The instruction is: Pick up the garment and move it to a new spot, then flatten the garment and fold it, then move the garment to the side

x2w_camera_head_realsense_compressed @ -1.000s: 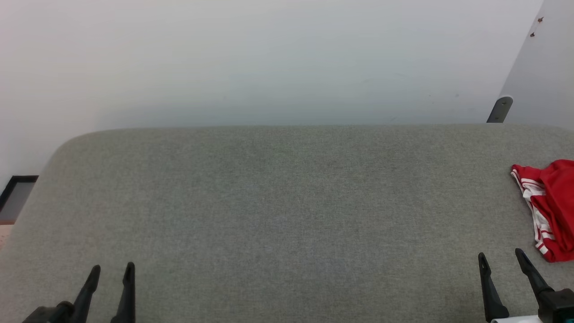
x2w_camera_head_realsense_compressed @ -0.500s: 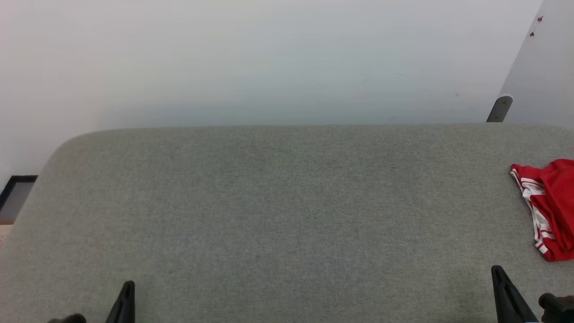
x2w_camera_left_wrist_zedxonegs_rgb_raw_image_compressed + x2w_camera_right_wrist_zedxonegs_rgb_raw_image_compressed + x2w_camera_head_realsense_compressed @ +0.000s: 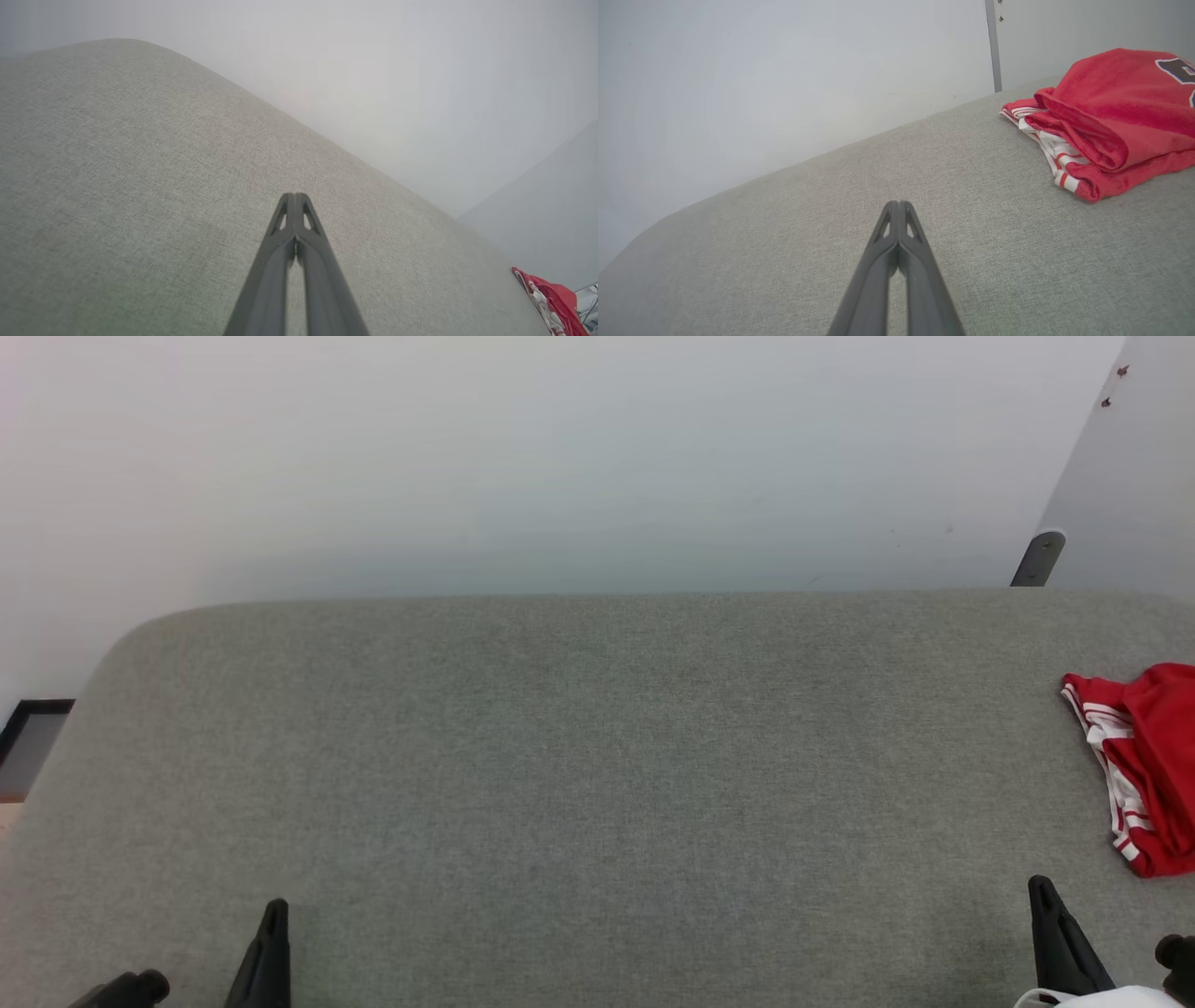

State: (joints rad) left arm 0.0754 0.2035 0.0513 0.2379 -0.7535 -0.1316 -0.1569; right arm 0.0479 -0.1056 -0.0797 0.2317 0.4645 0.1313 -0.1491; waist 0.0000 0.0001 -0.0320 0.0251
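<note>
Directly ahead of the robot, a wide tabletop (image 3: 597, 756) covered in grey woven fabric, with rounded corners, stands against a plain pale wall (image 3: 560, 457). At the tabletop's far right edge lies the garment (image 3: 1148, 775), a red jersey bunched into a loose folded heap, with white and red striped trim along its near side; the head view's border cuts it off. In the right wrist view a scrap of dark lettering shows on its top. The right tool (image 3: 899, 203) hangs low over bare fabric, its two dark fingers clenched together on nothing, the garment ahead and to its right, apart from it. The left tool (image 3: 295, 196), also clenched and empty, hangs over the tabletop's left part, well apart from the garment
</note>
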